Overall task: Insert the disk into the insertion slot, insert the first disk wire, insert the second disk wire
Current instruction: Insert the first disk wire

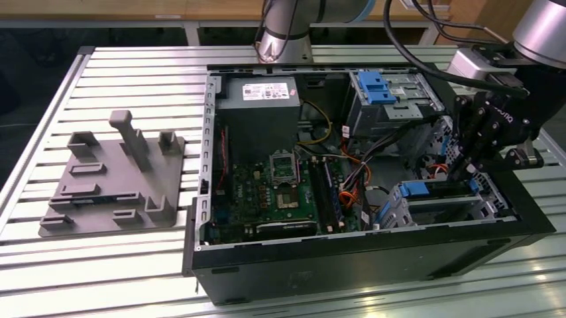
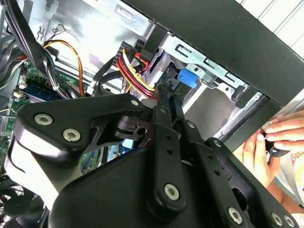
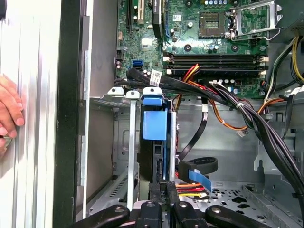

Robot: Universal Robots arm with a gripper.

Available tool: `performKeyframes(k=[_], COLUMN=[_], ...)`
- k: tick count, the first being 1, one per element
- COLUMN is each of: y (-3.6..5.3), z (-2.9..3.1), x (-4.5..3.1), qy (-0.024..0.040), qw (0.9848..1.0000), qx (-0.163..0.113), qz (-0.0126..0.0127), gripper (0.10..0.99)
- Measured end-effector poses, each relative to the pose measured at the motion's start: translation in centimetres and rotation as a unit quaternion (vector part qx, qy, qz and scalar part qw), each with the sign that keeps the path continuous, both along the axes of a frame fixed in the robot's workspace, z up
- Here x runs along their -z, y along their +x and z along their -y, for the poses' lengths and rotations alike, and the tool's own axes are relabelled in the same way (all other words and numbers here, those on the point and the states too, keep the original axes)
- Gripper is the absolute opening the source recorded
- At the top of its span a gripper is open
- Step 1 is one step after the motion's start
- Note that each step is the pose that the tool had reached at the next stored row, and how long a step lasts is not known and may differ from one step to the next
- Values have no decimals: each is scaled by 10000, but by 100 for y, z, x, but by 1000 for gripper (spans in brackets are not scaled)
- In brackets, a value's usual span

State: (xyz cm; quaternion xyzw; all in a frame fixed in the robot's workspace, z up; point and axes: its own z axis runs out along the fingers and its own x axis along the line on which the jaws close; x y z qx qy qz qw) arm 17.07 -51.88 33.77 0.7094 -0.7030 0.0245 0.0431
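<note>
matte black tool (image 3: 163, 186) at blue plastic-framed disk (image 3: 155, 124)

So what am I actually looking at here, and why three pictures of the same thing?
The jointed grey machine is a robot arm; its black gripper reaches into an open computer case on a slatted metal table. One picture is from a camera standing off the arm; the two wrist views come from cameras riding on the arm, looking past the gripper. They show a disk in a blue frame sitting in its metal slot, with the gripper beside red and yellow wires. Whether it holds anything, I cannot tell. A grey block stand lies beside the case, and a person's hand shows just outside the case wall.
</note>
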Motion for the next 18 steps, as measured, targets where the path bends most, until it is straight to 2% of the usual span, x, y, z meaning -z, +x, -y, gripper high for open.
performKeyframes(k=[18], y=[10], z=[11], x=[47], qy=[0], qw=[9999], qx=[120], qz=[0], gripper=[165])
